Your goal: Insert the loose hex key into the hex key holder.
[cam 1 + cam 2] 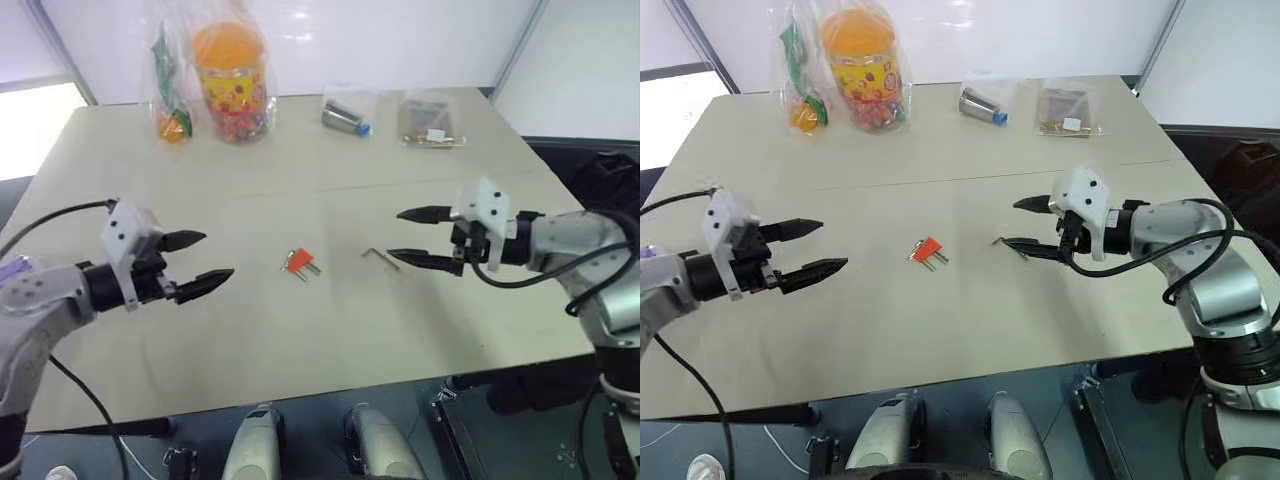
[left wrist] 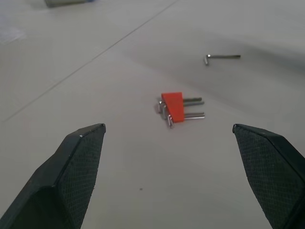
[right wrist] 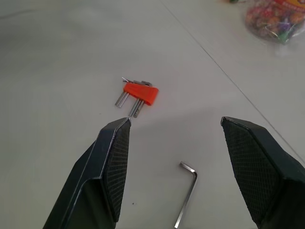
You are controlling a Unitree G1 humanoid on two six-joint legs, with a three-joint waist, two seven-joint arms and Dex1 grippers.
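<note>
Both my grippers hang above the table (image 1: 300,360) with nothing held. My left gripper (image 1: 197,262) has its jaws spread wide and empty; my right gripper (image 1: 418,238) has its jaws parted too, also empty.

The holder (image 1: 298,261) lies flat on the table and serves as reference. Its metal keys stick out on the side toward my right arm. The key (image 1: 380,257) lies flat on the table just to the right of the holder, apart from it and not touching. My right gripper is just beyond the key, on the side away from the holder, with its lower finger close over it. My left gripper is well to the left of the holder.

Step in hand, as I judge it: the approach, before any pick-up. Nothing is inserted yet.

Next move calls for:
- lowering my right gripper over the key's long leg;
- closing on a thin rod lying flush, which may slip or roll;
- steadying the holder with my left gripper, since the small block would likely slide.
</note>
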